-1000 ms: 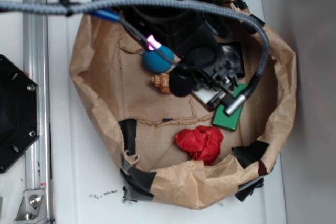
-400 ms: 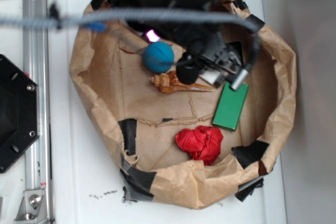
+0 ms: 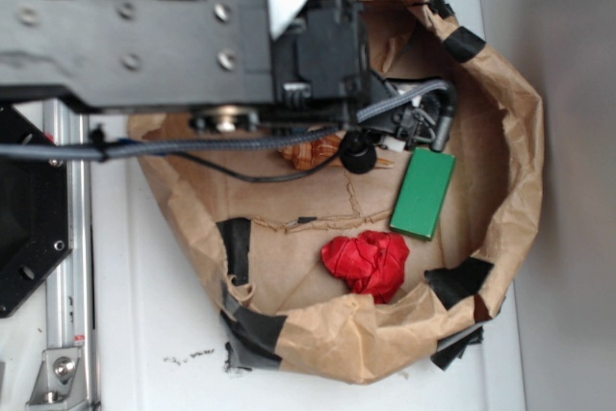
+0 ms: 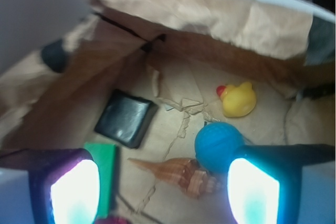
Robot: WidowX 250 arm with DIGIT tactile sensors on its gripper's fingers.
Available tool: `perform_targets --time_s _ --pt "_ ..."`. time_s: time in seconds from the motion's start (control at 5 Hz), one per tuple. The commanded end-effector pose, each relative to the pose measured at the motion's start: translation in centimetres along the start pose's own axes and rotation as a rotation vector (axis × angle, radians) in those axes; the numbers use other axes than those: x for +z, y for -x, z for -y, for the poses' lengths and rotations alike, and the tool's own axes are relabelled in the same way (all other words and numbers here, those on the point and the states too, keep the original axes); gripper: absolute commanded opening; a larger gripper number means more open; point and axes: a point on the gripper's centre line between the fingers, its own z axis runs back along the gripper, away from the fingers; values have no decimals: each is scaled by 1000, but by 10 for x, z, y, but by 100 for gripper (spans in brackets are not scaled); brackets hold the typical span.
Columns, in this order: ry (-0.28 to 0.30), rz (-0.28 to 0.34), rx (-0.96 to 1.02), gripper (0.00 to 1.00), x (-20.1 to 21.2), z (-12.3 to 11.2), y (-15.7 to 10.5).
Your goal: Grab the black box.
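One black box (image 4: 126,124), one blue ball (image 4: 218,145), one seashell (image 4: 178,174) and one rubber duck (image 4: 239,99) are seen. All are held in a brown paper bag (image 3: 520,141) on a white bench (image 3: 144,334). The tool (image 4: 163,192) is spread, empty.

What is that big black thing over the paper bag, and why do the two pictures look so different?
The big black thing is a robot arm. One picture looks down from above. The other comes from a camera on the arm's wrist, beside its end effector, the part that grabs. The two glowing pads are its fingers, open and holding nothing. Inside the brown paper nest lie a shiny black box, a blue ball, a yellow duck, a seashell, a green block and a red crumpled cloth. The arm hides some toys from above.
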Motion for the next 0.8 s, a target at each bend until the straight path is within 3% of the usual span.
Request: perform_targets --time_s 0.0,0.2,0.6 --pt "-11 -50 139 100 -32 8 -28" --pt "-46 -70 154 100 -44 19 -36" --pt "-50 -89 150 100 -50 30 -44"
